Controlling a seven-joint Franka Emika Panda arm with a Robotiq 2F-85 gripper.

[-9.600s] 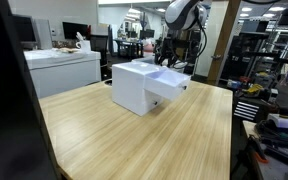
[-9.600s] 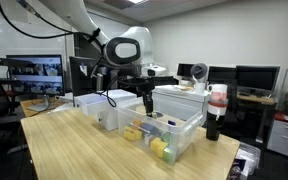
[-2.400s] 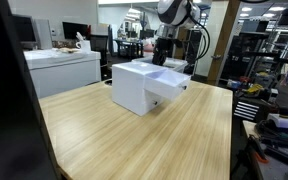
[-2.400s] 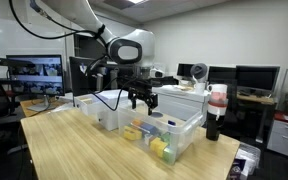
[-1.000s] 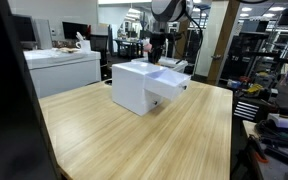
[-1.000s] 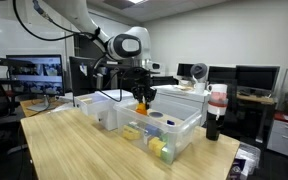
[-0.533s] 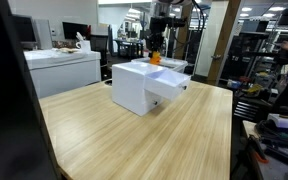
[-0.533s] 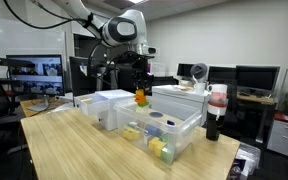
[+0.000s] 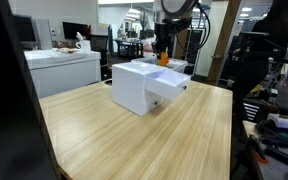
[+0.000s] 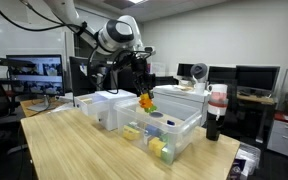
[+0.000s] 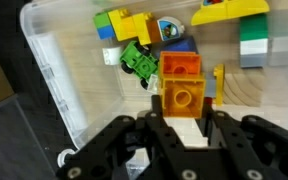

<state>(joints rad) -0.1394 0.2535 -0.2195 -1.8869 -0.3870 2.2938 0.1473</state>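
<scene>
My gripper (image 11: 184, 112) is shut on an orange toy brick (image 11: 184, 98), whose hollow underside faces the wrist camera. The brick hangs in the air above a clear plastic bin (image 11: 46, 70). In the bin lie several loose bricks: a green one (image 11: 137, 58), a yellow one (image 11: 124, 24), a blue one (image 11: 180, 45) and a second orange one (image 11: 181, 66). In both exterior views the gripper (image 10: 144, 92) (image 9: 162, 50) holds the orange brick (image 10: 146, 101) (image 9: 163, 59) a little above the bin (image 10: 184, 135).
A white drawer unit (image 10: 109, 100) (image 9: 136, 88) stands beside the bin on the wooden table (image 9: 154, 140). A dark bottle with a red label (image 10: 216, 110) stands near the table's edge. Desks, monitors and shelves surround the table.
The gripper has come up out of the bin with the orange brick in it and has shifted a little sideways above the bin.
</scene>
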